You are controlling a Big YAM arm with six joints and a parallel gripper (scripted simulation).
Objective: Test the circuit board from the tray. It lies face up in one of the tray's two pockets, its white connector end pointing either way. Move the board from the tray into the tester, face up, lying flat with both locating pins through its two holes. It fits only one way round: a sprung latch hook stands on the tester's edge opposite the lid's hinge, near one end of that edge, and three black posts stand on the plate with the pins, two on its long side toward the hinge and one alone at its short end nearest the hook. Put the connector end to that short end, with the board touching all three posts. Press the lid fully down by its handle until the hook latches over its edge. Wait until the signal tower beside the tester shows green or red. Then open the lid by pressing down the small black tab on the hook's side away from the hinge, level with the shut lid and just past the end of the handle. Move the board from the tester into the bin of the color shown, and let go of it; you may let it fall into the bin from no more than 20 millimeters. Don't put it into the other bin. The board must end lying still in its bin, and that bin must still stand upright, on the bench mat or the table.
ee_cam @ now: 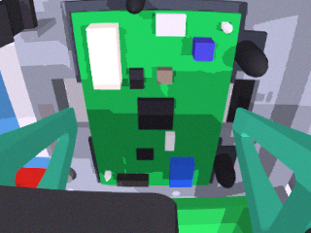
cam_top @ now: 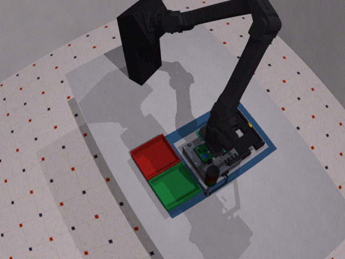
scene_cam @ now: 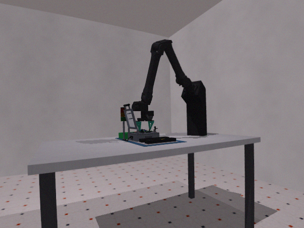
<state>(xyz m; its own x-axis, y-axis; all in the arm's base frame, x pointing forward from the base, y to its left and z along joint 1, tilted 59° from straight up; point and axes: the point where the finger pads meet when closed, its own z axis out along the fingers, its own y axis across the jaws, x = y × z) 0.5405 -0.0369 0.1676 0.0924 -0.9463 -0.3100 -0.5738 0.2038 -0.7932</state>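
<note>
The green circuit board (ee_cam: pixel 158 93) (cam_top: pixel 207 156) lies face up on the tester's plate, its white connector (ee_cam: pixel 104 54) at the far end in the wrist view. Black posts stand by it: one at the far short end (ee_cam: pixel 135 2) and two along its right side (ee_cam: pixel 252 58). My gripper (ee_cam: pixel 155 117) is open, its teal fingers standing apart on either side of the board without touching it. In the exterior view the fingers (scene_cam: pixel 145 125) hang just above the tester, and the lid (scene_cam: pixel 129 118) stands raised. The arm hides most of the board in the top view (cam_top: pixel 202 152).
The signal tower (cam_top: pixel 211 175) stands at the tester's near corner and looks dark. The red bin (cam_top: pixel 154 156) and the green bin (cam_top: pixel 174 185) sit side by side left of the tester. The black tray (cam_top: pixel 248 134) lies behind the arm on the blue mat.
</note>
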